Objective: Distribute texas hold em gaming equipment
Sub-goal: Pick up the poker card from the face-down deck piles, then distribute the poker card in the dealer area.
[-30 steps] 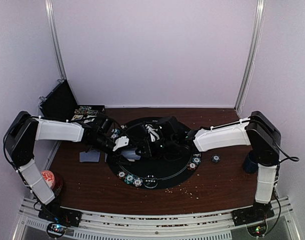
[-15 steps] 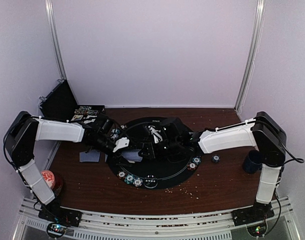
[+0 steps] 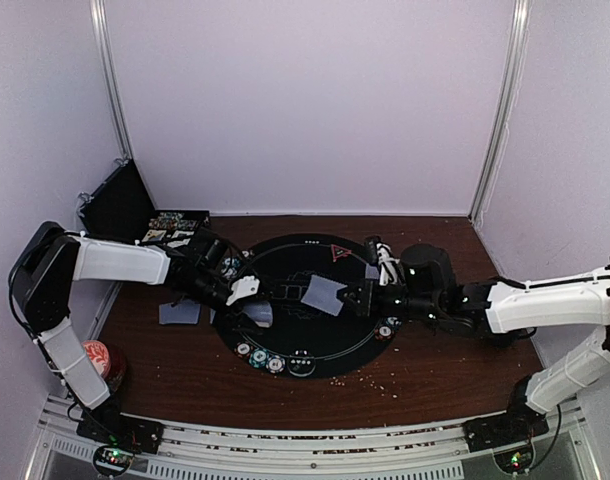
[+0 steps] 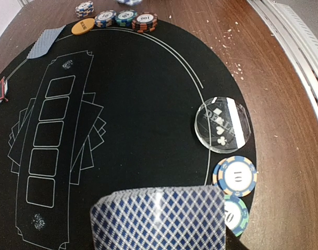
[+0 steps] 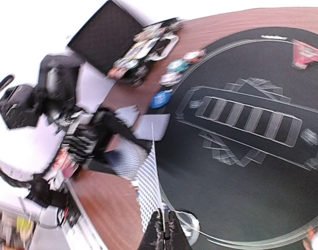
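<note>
While it is pinched, the card shows blue-white lattice.

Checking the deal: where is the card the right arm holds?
Top view: the card hangs above the black mat's centre, pinched in the right fingers, just right of the deck in the left fingers.

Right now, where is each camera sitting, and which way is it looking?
Top camera: high behind the arms, looking down at the black mat; both arms show.
Left wrist camera: on the left arm, looking down over its deck onto the mat; no fingers show.
Right wrist camera: on the right arm, looking along its card towards the left arm; its right gripper shows.
Shared: the mat is in all three.
</note>
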You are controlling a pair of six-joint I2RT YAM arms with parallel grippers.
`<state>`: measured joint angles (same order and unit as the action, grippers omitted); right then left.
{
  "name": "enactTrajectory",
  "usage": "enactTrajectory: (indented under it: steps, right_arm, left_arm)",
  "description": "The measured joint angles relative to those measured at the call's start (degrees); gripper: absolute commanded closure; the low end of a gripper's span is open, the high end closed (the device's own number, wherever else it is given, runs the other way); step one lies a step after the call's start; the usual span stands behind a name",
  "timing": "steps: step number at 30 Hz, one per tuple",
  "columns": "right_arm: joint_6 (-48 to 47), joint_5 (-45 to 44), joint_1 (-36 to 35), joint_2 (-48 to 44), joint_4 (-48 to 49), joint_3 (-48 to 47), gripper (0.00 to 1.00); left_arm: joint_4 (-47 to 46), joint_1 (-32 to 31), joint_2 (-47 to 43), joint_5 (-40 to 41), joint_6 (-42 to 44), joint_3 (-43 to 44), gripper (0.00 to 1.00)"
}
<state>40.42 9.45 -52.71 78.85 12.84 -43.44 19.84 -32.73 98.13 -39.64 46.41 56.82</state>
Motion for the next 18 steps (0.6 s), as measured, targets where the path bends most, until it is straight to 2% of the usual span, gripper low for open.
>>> enactTrajectory:
  steps: [5, 9, 18]
  right_arm:
    - [6.8, -10.2, -1.3, -3.8, 3.6, 10.4, 1.00]
    - [12.3, -18.0, -5.8, -3.0, 5.8, 15.6, 1.00]
    - [20.8, -27.8, -14.3, 5.4, 13.5, 18.4, 1.00]
  left_arm:
    - [0.0, 0.0, 0.0, 0.0, 0.0, 0.1, 0.58]
    - [0.0, 0.0, 0.1, 0.0, 0.0, 0.1, 0.58]
    - [0.0, 0.0, 0.2, 0.2, 0.0, 0.1, 0.58]
